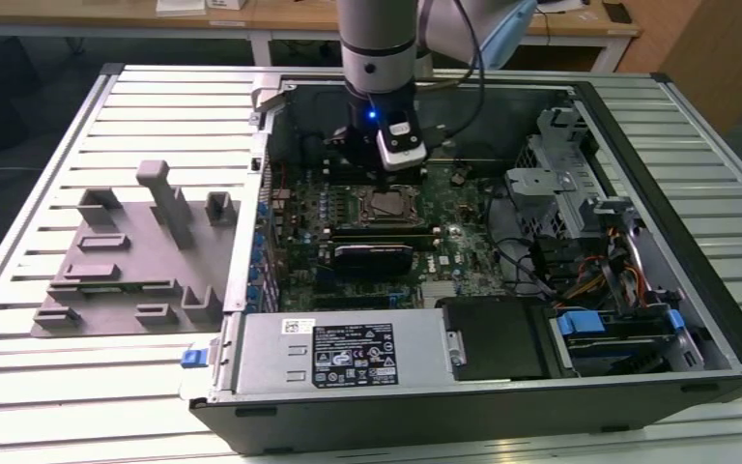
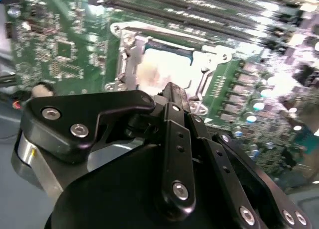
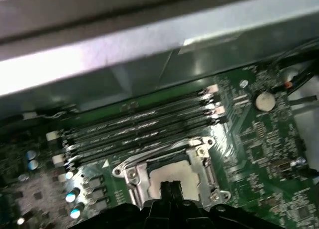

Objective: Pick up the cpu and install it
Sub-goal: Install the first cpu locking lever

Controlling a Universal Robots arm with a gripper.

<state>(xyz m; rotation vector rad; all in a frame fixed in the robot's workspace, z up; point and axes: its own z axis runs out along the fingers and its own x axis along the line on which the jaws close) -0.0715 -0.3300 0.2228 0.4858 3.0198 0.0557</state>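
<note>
Black linkage of my gripper [image 2: 172, 92] hangs just over the socket [image 3: 172, 171], fingers drawn together at the tip. Whether they pinch anything I cannot tell. The cpu [image 2: 167, 69] looks seated in the frame, so I judge square, level alignment matters most.

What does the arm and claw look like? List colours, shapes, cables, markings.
The arm is a silver-grey cylinder with a dark band and a small blue light near its lower end. A black cable runs alongside. The claw is matte black, built of bolted linkage bars with silver screw heads; a white-and-black block sits beside it.
</note>
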